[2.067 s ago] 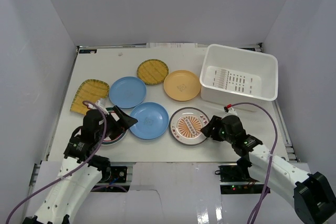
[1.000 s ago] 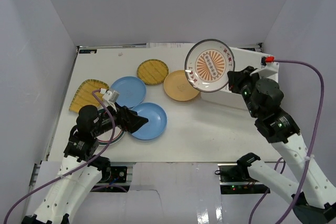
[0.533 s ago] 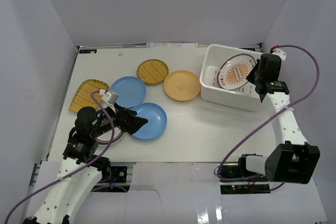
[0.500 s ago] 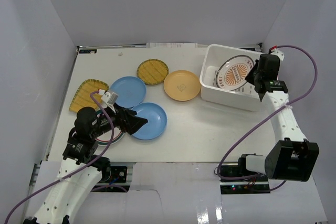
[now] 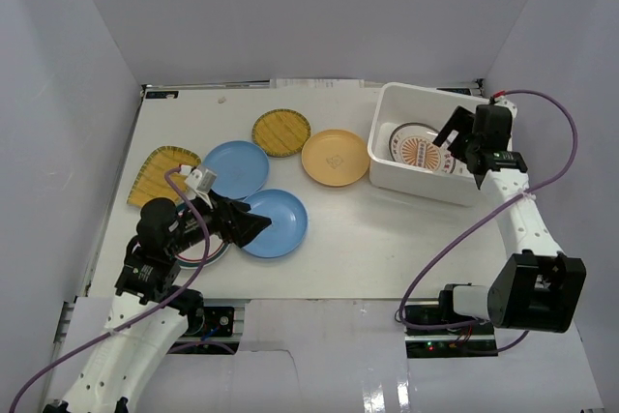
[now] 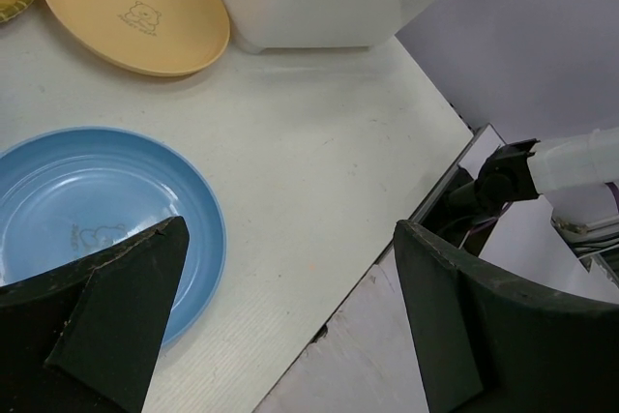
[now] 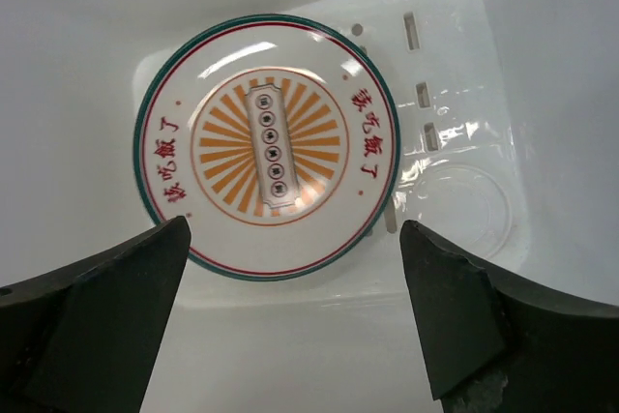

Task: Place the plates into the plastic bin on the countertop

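Release seems done: right gripper (image 7: 292,237) gapes above the patterned plate (image 7: 268,145) lying in the plastic bin (image 5: 440,186); left gripper (image 6: 290,229) gapes too.

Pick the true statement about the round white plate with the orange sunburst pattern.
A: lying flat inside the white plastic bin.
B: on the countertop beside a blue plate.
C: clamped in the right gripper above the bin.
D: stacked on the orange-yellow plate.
A: the white sunburst plate lies flat on the floor of the white plastic bin, and the right gripper above it is open.
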Controlling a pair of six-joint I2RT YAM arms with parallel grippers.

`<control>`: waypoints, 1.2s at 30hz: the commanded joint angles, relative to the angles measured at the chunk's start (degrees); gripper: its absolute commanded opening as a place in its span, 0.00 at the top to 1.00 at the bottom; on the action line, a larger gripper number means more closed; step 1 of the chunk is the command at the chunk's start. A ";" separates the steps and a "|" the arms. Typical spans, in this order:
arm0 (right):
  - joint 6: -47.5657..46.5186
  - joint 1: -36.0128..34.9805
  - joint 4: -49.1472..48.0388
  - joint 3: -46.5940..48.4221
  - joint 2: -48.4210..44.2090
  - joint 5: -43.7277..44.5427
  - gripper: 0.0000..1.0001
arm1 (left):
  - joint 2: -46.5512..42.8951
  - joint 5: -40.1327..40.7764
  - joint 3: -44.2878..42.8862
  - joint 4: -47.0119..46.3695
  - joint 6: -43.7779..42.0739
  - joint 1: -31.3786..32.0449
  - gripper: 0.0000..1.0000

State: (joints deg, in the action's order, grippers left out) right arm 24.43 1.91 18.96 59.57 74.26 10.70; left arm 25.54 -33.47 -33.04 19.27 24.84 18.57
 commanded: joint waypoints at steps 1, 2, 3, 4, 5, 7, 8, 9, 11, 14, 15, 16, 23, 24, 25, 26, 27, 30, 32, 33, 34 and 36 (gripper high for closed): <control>-0.96 -0.41 -2.44 3.89 -5.34 -3.03 0.05 | 0.82 0.86 -0.27 0.42 -0.93 0.15 0.02; -0.61 -3.03 -2.96 3.28 -8.22 -4.27 0.05 | 1.52 1.30 -0.62 0.51 -0.93 0.15 0.02; -0.08 -5.49 -3.66 2.49 -9.64 -5.59 0.08 | 1.79 1.74 -0.80 0.60 -0.67 0.15 0.02; 1.66 -11.87 -5.32 -0.30 -11.23 -7.78 0.13 | 1.97 3.14 -1.06 0.60 -0.58 0.15 0.02; 2.81 -16.46 -6.29 -2.25 -13.85 -7.54 0.15 | 2.06 4.28 -1.76 0.77 -0.58 0.07 0.02; 9.19 -31.08 -9.54 -7.51 -16.24 -4.91 0.24 | 1.62 8.05 -2.73 1.03 0.37 0.15 0.02; 12.11 -36.05 -16.17 -14.67 -17.90 -3.59 0.26 | 1.01 12.77 -3.95 1.04 0.82 0.15 0.02; 15.27 -40.80 -20.33 -18.23 -18.09 0.07 0.28 | 0.74 15.08 -4.75 1.12 1.35 0.15 0.02; 23.10 -54.51 -29.45 -24.29 -15.40 5.62 0.32 | 0.56 22.00 -6.85 1.56 2.49 0.07 0.02; 28.74 -68.85 -37.06 -23.02 -5.73 14.33 0.36 | 1.09 28.97 -12.56 3.49 3.11 0.15 0.02; 29.97 -71.58 -37.68 -21.36 -3.01 17.40 0.39 | 1.53 29.95 -15.62 4.19 3.02 0.15 0.02; 30.94 -75.70 -38.46 -19.69 0.07 17.69 0.41 | 1.70 30.39 -17.13 4.46 2.76 0.15 0.02; 38.05 -85.06 -47.17 -6.32 23.63 19.46 0.53 | 1.97 29.26 -24.70 6.57 1.97 0.15 0.02; 39.72 -85.14 -48.83 -4.40 25.39 18.84 0.54 | 3.10 28.82 -26.62 7.62 1.88 0.07 0.02; 40.17 -85.23 -49.10 -3.24 28.45 19.27 0.55 | 3.63 28.82 -27.68 8.67 1.70 0.15 0.02; 40.70 -85.23 -48.59 -1.84 30.05 20.49 0.55 | 4.16 28.73 -28.74 10.86 1.44 0.07 0.02; 40.88 -85.23 -47.97 -0.26 31.46 21.46 0.55 | 4.60 28.55 -29.62 11.75 1.26 0.15 0.02; 42.54 -84.97 -46.21 5.54 36.82 20.77 0.55 | 4.26 27.50 -30.77 13.25 1.18 0.15 0.02; 43.60 -85.06 -42.45 10.37 40.34 19.46 0.53 | 2.86 27.14 -30.34 13.51 1.09 0.15 0.02; 44.47 -85.06 -41.12 11.61 41.31 18.93 0.52 | 2.33 27.23 -30.25 13.69 1.00 0.07 0.02; 45.35 -85.14 -41.11 11.97 42.45 18.66 0.52 | 1.89 27.32 -30.07 13.78 1.00 0.15 0.02; 46.23 -84.97 -41.20 11.88 43.16 18.92 0.48 | 0.83 27.59 -29.63 14.13 1.00 0.15 0.02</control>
State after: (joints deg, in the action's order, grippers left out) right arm 67.16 -83.00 -23.38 69.58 116.86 27.83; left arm 27.90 -5.50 -62.26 31.53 26.44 18.59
